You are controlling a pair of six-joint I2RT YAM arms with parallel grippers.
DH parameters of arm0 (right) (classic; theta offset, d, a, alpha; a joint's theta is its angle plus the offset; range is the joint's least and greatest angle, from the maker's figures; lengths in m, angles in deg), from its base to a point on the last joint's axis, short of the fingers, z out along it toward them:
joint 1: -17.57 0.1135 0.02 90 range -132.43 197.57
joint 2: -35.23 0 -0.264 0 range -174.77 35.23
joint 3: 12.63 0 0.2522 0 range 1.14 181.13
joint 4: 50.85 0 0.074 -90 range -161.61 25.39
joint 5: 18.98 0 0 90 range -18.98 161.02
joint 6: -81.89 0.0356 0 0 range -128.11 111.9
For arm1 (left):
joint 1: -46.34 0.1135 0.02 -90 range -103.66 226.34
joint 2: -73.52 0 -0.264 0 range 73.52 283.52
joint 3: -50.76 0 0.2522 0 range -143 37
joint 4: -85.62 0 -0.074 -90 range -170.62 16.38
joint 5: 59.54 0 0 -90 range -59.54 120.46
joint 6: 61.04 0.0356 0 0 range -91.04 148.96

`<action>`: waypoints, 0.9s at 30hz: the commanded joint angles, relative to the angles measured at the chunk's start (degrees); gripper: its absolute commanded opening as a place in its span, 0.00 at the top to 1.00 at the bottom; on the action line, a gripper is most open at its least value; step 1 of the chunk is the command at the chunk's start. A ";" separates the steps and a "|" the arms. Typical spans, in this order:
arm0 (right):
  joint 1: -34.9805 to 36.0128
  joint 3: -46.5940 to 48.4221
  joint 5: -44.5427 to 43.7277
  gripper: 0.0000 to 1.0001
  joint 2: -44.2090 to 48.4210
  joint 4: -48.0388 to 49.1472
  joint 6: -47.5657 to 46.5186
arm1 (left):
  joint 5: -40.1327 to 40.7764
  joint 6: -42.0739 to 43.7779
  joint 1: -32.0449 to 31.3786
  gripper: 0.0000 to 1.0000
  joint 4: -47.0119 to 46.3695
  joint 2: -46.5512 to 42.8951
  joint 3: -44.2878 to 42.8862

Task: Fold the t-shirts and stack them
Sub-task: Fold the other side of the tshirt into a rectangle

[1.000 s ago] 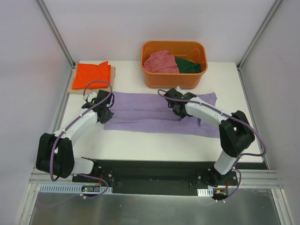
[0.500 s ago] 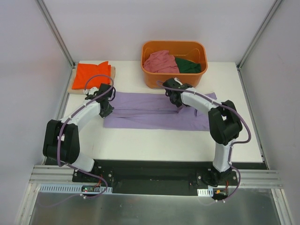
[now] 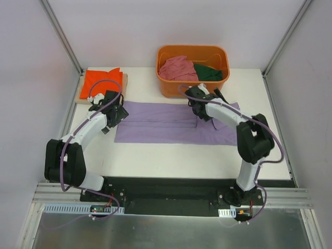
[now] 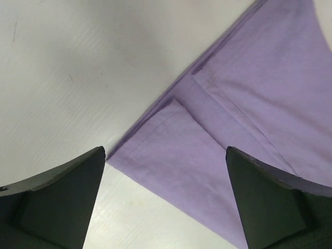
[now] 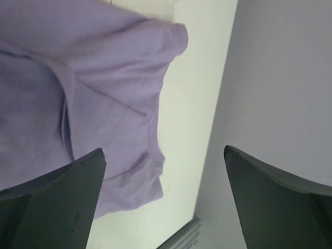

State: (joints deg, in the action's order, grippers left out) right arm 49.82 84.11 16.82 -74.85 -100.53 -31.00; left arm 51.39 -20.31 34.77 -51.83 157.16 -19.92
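Note:
A lavender t-shirt [image 3: 166,124] lies flat across the table's middle, folded lengthwise into a long band. My left gripper [image 3: 116,111] hovers over its left end, open, with the shirt's folded corner [image 4: 218,124] below the wide-spread fingers [image 4: 62,197]. At the shirt's far right, near the tub, my right gripper [image 3: 210,101] is open and holds nothing. The sleeve and collar end [image 5: 104,104] shows beneath it. An orange t-shirt [image 3: 101,83] sits folded at the back left. A pink t-shirt [image 3: 176,67] and a green one [image 3: 208,73] lie in the tub.
The orange plastic tub [image 3: 193,89] stands at the back centre, just beyond the lavender shirt's far edge. The folded orange shirt rests on a tan board [image 3: 124,80]. White enclosure walls [image 5: 280,78] close in left and right. Bare white table [image 3: 171,161] lies in front of the shirt.
Both grippers carried the lavender shirt's near edge toward the far side, folding it narrower, then opened and let go. The shirt now lies flat.

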 commanded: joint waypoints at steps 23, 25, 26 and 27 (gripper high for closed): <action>-10.71 -16.36 36.53 0.58 7.25 11.31 2.77 | -13.46 8.41 -6.44 0.01 -9.11 7.16 6.65; -10.98 -16.10 36.00 0.62 6.46 11.22 2.94 | -12.41 8.41 -6.44 0.01 -9.11 6.72 6.74; -11.07 -15.83 35.22 0.65 6.37 11.22 3.12 | -12.05 8.58 -6.36 0.01 -9.02 6.54 6.83; -11.16 -15.74 34.51 0.68 6.28 11.22 3.12 | -11.53 8.58 -6.36 0.01 -9.02 6.19 6.92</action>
State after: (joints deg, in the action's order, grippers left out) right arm 39.49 66.00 53.43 -68.06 -90.08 -27.92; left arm 36.61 -12.29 28.17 -61.01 164.20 -14.24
